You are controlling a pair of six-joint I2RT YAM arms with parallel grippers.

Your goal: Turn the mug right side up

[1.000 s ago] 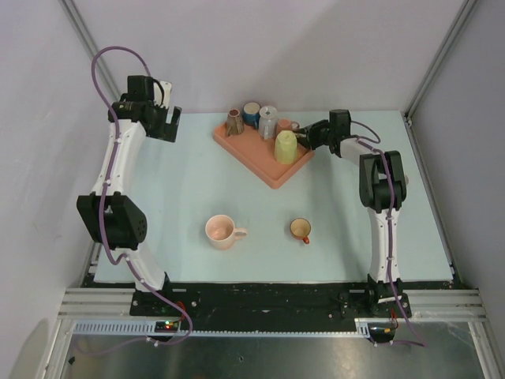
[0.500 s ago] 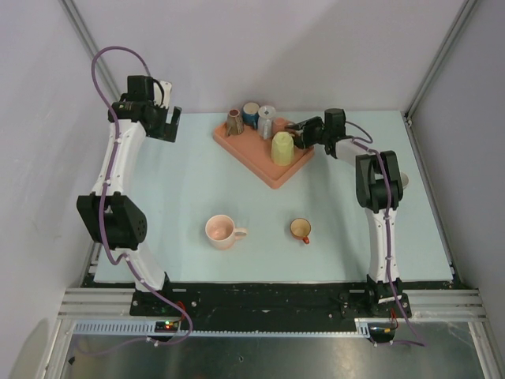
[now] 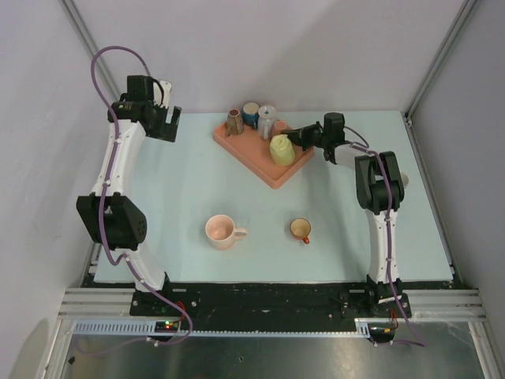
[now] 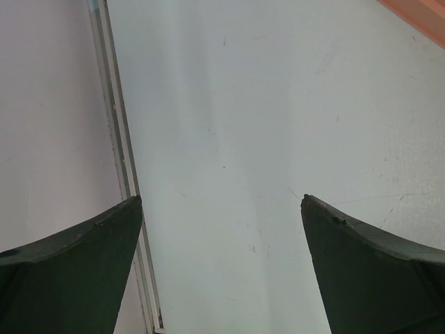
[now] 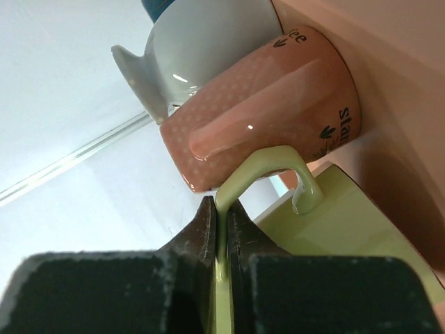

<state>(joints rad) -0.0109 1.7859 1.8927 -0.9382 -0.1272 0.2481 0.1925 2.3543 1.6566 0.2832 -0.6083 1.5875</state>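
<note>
One grasp — right hand clamps the yellow-green mug by its handle (over the tray); left hand spread wide.

Table: tray, pink mug, small mug

My right wrist view cuts off the green mug, hiding part of its rim. My left wrist view catches only 1 sliver of the tray at the bench's far edge.

I count 7 mugs | 5 on the tray, upper centre: brown, blue, white, dotted pink, yellow-green | 2 on the table, lower centre: pale pink, orange | 1 tray
</note>
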